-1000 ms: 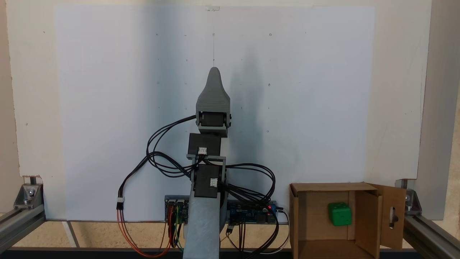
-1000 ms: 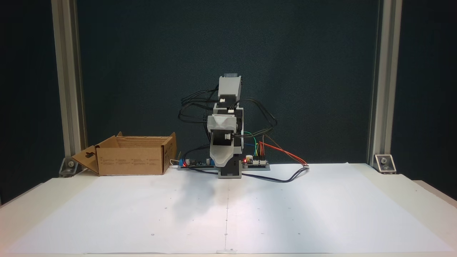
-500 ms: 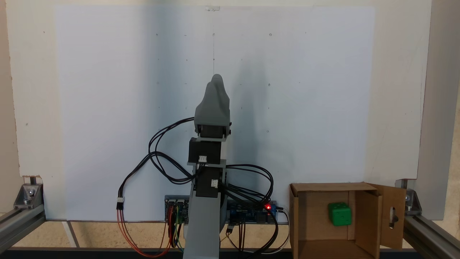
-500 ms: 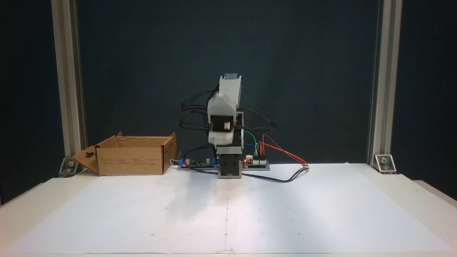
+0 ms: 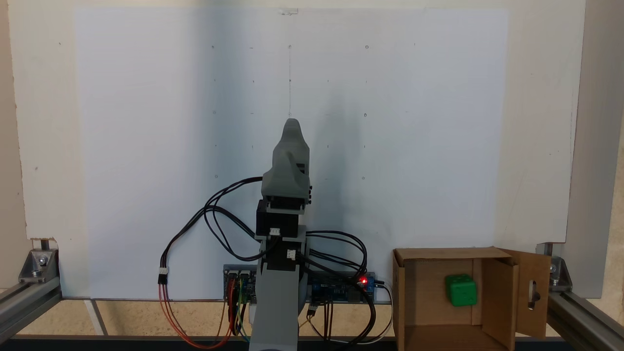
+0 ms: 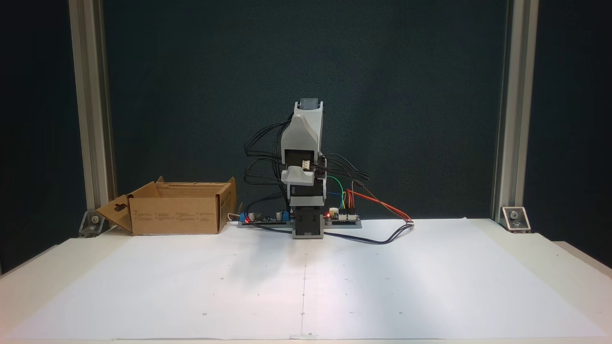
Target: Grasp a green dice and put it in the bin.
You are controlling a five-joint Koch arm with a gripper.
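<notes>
Since the earlier frames my arm had folded back toward its base: in a fixed view my grey plastic pincer (image 5: pixel 291 124) sat lower on the white paper sheet (image 5: pixel 146 146) than it had a second before, closer to the circuit boards (image 5: pixel 341 287) at my foot, and in the other fixed view the pincer (image 6: pixel 300 177) had lifted from near the counter (image 6: pixel 569 258) to sit tucked against my upper arm. The small bright green plastic dice (image 5: pixel 460 289) had not shifted.

From above, my pincer's tip came to a single rounded point, with one jaw lying behind the other, so I could not tell whether the jaws were together or apart. Nothing green showed at them.

The green dice lay inside the brown corrugated cardboard bin (image 5: pixel 429 297), on its floor, toward the right half of the bin as that view showed it and just beside an upright inner flap. Its top face showed recessed pips. A side flap with a slot-shaped cutout (image 5: pixel 533 292) stood open on the bin's right. In the other fixed view the same bin (image 6: pixel 177 215) stood on the counter to the left of my base, well apart from my pincer, its walls hiding the dice.

Black cables (image 5: pixel 214 219) looped out from my joints on the side away from the bin, and orange wires (image 5: pixel 170 317) trailed below them.
</notes>
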